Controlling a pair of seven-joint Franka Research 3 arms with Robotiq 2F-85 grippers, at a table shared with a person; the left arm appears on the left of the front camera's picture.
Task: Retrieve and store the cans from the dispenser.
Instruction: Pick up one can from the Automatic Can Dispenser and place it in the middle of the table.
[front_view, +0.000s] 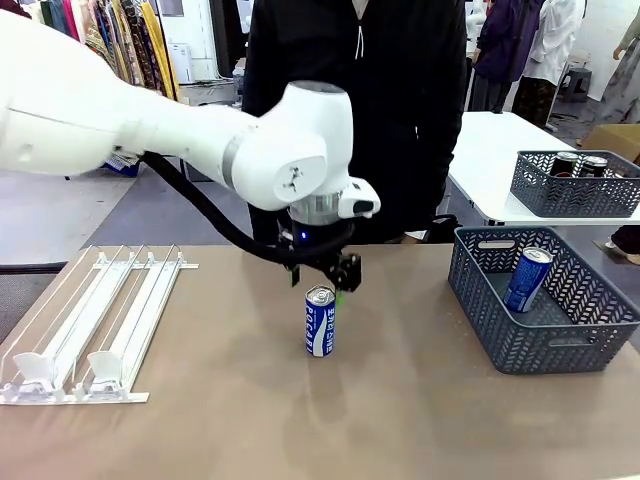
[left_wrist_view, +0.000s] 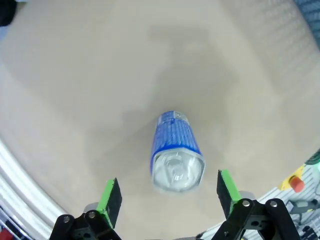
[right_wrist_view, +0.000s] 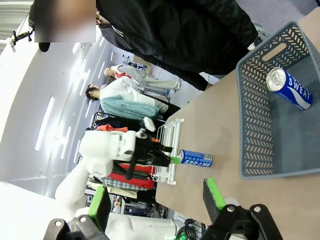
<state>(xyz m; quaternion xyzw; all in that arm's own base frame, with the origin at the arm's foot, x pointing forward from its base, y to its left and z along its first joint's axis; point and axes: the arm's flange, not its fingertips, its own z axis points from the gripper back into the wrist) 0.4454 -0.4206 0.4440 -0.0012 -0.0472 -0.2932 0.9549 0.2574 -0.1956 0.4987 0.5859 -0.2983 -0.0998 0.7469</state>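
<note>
**Progress check: 1 can stored, 1 standing mid-table, rack looks empty**

Cans first. I count 1 blue-and-white can already leaning inside the grey basket at the right of the front view, so that one I'd call stored. A second blue can stands upright on the table at the centre of the frame, well apart from the basket and from the dispenser at lower left. The dispenser's lanes look bare from here; I see no can left in them.

My left gripper hovers just above the standing can, and the left wrist view shows its green pads spread wide on either side of the can top, touching nothing. My right gripper sits at the bottom of its own wrist view with its fingers also apart and empty, looking across the table toward the basket.

By my reading, what is left is moving the centre can into the basket. A farther basket at upper right holds dark cans, on another table.
</note>
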